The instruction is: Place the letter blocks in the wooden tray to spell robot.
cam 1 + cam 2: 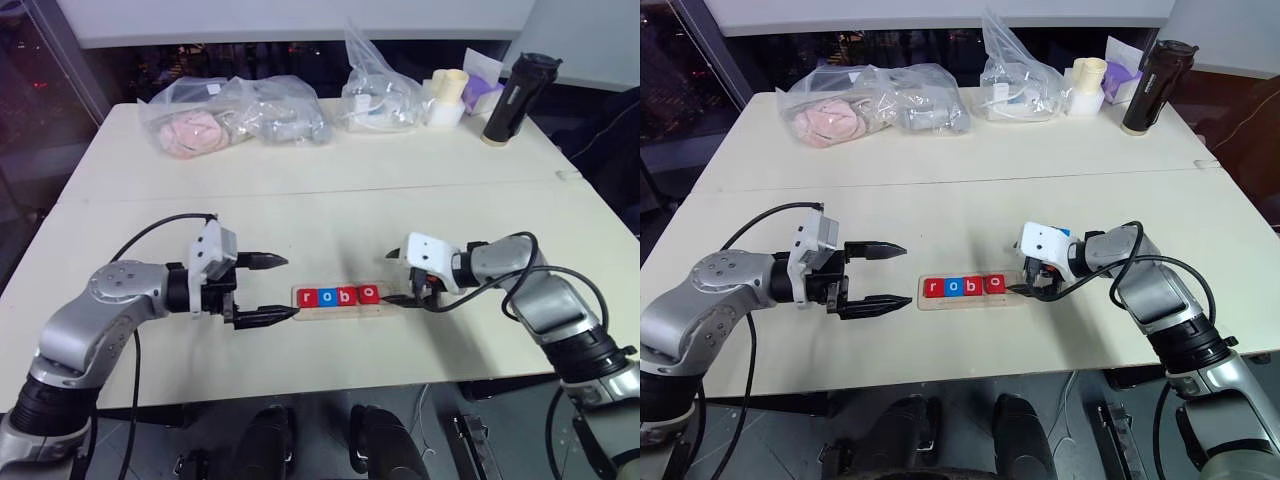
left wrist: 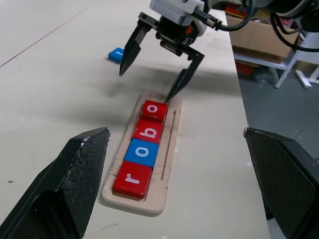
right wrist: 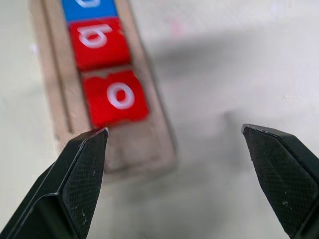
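The wooden tray lies on the pale table between my two grippers. Four letter blocks sit in it in a row: a red r, a blue o, a red b and a red o. The tray's right end is bare wood. One more blue block lies on the table beyond the right gripper. My right gripper is open, pointing down at that bare end, one fingertip beside the red o. My left gripper is open and empty, just left of the tray.
At the table's far edge lie clear plastic bags, white cups, a purple box and a black bottle. A seam crosses the table behind the tray. The near edge runs close below the grippers.
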